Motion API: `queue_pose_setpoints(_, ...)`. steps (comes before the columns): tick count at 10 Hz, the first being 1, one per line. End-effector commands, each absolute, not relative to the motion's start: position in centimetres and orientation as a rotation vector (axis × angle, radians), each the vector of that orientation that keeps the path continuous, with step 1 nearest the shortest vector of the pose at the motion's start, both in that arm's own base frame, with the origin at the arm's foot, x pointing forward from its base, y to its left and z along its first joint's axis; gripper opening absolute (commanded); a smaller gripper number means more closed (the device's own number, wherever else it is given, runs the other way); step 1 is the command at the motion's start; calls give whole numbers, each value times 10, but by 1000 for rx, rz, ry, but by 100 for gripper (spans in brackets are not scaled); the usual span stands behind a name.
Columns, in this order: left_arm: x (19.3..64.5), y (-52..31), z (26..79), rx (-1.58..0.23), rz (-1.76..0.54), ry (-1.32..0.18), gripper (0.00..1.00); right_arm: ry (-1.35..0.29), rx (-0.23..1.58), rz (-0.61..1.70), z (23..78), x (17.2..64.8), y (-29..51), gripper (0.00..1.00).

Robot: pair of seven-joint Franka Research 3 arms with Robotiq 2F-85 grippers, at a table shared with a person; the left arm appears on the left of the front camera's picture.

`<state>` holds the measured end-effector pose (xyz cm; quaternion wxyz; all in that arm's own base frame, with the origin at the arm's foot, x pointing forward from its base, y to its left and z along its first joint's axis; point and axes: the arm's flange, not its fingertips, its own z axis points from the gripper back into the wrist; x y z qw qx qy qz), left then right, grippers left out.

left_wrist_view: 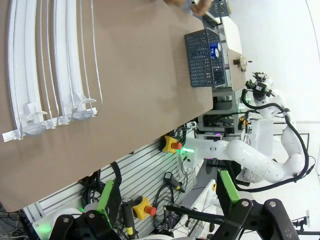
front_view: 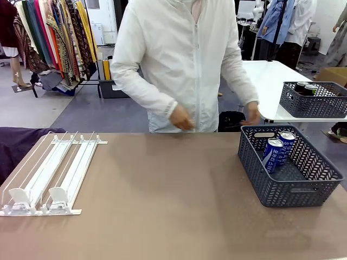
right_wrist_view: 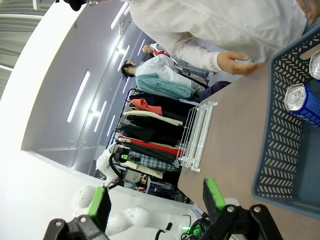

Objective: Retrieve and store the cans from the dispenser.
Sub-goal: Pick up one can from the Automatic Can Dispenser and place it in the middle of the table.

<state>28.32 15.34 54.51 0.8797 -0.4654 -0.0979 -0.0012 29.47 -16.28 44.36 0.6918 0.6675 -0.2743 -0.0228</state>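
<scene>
The bench [front_view: 162,206] is seen with the dispenser [front_view: 51,173] lying at its left edge, rails bare, nothing left to be drawn from it. Near the right edge, the grey basket [front_view: 290,192] is already loaded with two blue-and-white cans [front_view: 279,150], stood leaning together toward its far side. A second basket [front_view: 314,103] on the white table behind holds dark cans [front_view: 305,88]. Retrieval is judged finished, or nearly so. The left gripper [left_wrist_view: 165,200] is held released above the near edge; the right gripper [right_wrist_view: 156,197] is likewise spread, nothing grasped.
</scene>
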Motion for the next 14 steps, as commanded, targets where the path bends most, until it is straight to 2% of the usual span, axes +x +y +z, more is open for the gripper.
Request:
queue_pose_setpoints(1,280,154,545,-968,-7,-201,100,-621,1503,-50,448,296,-163,100)
queue_pose_setpoints(14,280,154,545,-968,-7,-201,100,-621,1503,-50,448,296,-163,100)
